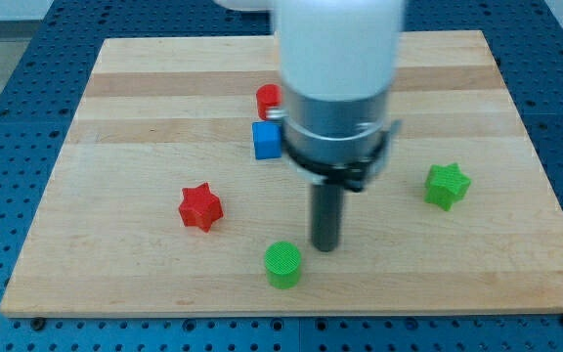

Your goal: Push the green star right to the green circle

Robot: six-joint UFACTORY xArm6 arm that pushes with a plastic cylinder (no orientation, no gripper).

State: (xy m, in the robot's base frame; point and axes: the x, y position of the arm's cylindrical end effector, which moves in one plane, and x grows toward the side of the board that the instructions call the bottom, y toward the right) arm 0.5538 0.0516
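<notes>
The green star [447,185] lies on the wooden board [135,117] at the view's right. The green circle [283,264] lies near the board's bottom edge, left of centre. My tip [324,246] stands on the board just right of and slightly above the green circle, with a small gap between them. The green star is well to the right of my tip and a little higher in the view.
A red star [200,206] lies at the view's left of my tip. A blue cube [267,140] and a red block [269,100] above it sit partly hidden behind the arm's white body [338,68]. A blue perforated table surrounds the board.
</notes>
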